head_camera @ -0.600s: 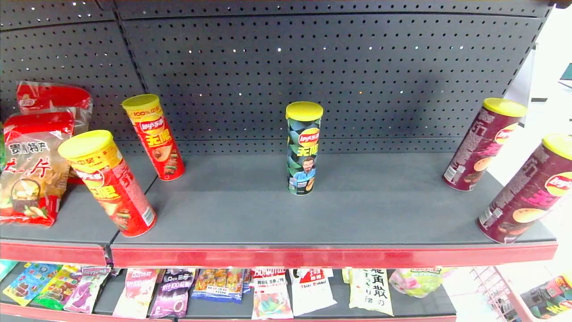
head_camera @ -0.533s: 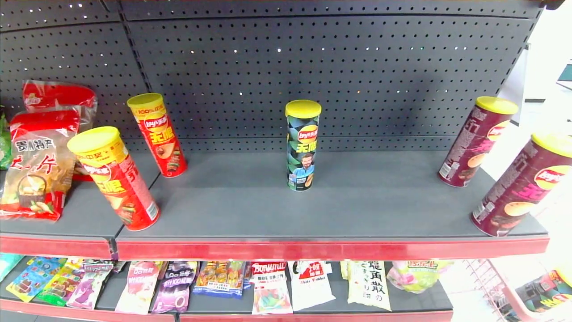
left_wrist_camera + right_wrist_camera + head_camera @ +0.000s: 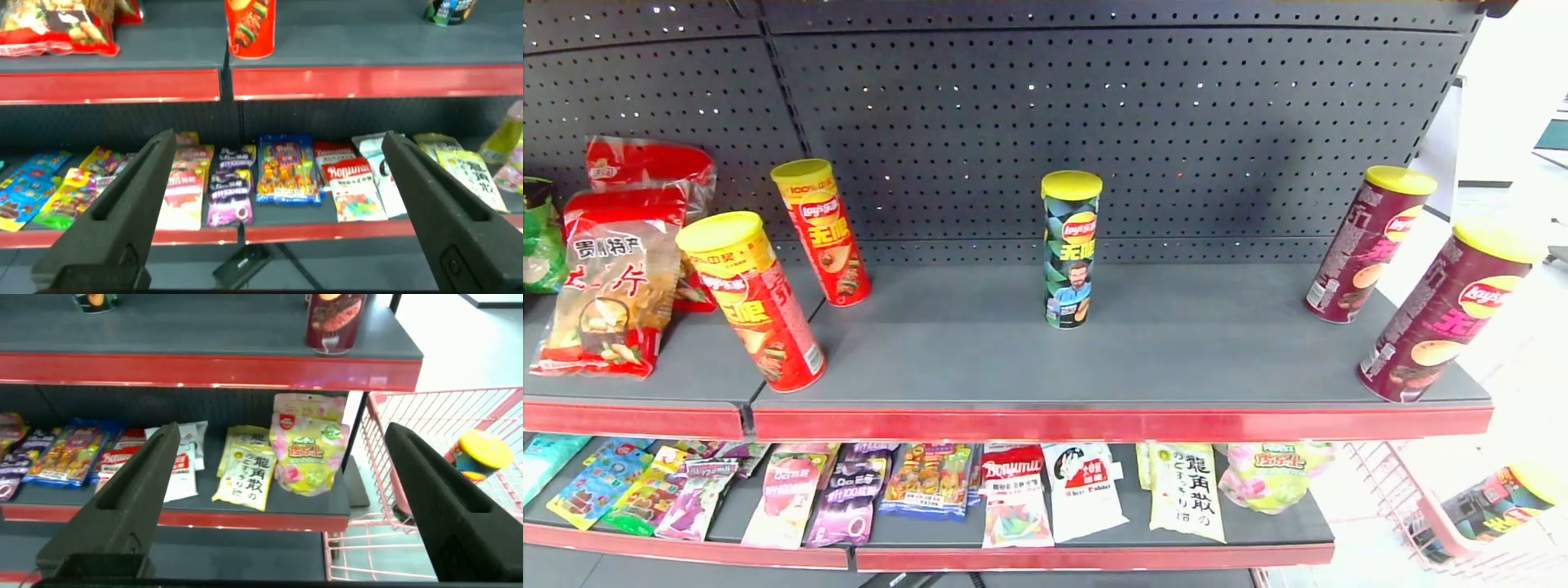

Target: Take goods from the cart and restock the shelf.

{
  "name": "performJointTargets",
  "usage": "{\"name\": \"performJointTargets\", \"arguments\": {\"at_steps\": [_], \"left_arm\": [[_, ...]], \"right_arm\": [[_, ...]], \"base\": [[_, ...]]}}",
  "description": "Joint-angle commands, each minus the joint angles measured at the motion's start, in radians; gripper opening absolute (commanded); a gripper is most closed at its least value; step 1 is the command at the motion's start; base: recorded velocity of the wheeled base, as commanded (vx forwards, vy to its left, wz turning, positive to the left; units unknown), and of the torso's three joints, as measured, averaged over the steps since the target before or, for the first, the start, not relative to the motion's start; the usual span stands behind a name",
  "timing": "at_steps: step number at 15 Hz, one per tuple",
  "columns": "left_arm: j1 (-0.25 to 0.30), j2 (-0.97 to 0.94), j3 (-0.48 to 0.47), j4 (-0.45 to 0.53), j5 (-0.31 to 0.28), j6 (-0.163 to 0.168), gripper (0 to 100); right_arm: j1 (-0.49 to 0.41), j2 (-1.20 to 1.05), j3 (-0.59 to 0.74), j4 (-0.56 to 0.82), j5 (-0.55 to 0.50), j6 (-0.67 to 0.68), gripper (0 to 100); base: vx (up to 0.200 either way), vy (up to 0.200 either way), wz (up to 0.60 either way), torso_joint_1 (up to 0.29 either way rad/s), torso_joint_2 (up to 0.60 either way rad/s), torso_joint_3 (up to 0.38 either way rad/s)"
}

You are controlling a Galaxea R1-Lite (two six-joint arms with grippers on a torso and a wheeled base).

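Note:
The top grey shelf (image 3: 1176, 359) holds two red chip cans (image 3: 756, 302) (image 3: 821, 233) on the left. A dark green can (image 3: 1070, 249) stands in the middle, and two maroon cans (image 3: 1368, 245) (image 3: 1441, 314) stand on the right. The pink wire cart (image 3: 1401, 498) stands at the lower right, beside the shelf's end, with a yellow-lidded can (image 3: 482, 453) inside. My left gripper (image 3: 278, 139) hangs open and empty, facing the lower shelf. My right gripper (image 3: 282, 429) is open and empty too, facing the shelf's right end with the cart (image 3: 425, 416) beside it.
Red snack bags (image 3: 613, 286) lean at the top shelf's left end. The lower shelf (image 3: 1094, 555) carries a row of flat snack bags (image 3: 1013, 498). A red front lip (image 3: 1119, 423) edges each shelf. Wide bare room lies on both sides of the green can.
The head camera has drawn back, so the shelf looks smaller and more of the lower shelf and cart shows. Nothing on the shelf has moved.

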Motion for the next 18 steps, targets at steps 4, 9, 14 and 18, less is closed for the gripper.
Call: {"name": "performJointTargets", "arguments": {"at_steps": [4, 9, 14, 18], "left_arm": [[0.001, 0.0, 0.0, -0.001, 0.0, 0.001, 100], [0.001, 0.001, 0.0, -0.001, 0.0, 0.001, 100], [0.001, 0.0, 0.0, -0.002, 0.0, -0.001, 100], [0.001, 0.001, 0.0, -0.001, 0.0, -0.002, 100]], "right_arm": [[0.002, 0.0, 0.0, 0.0, 0.0, 0.0, 100], [0.002, 0.0, 0.0, 0.0, -0.001, 0.0, 100], [0.002, 0.0, 0.0, 0.0, 0.0, 0.0, 100], [0.002, 0.0, 0.0, 0.0, 0.0, 0.0, 100]], "base": [[0.0, -0.2, 0.0, 0.011, 0.0, 0.002], [0.0, -0.2, 0.0, 0.004, 0.0, 0.003], [0.0, -0.2, 0.0, 0.0, 0.0, 0.003], [0.0, -0.1, 0.0, 0.001, 0.0, 0.001]]}}
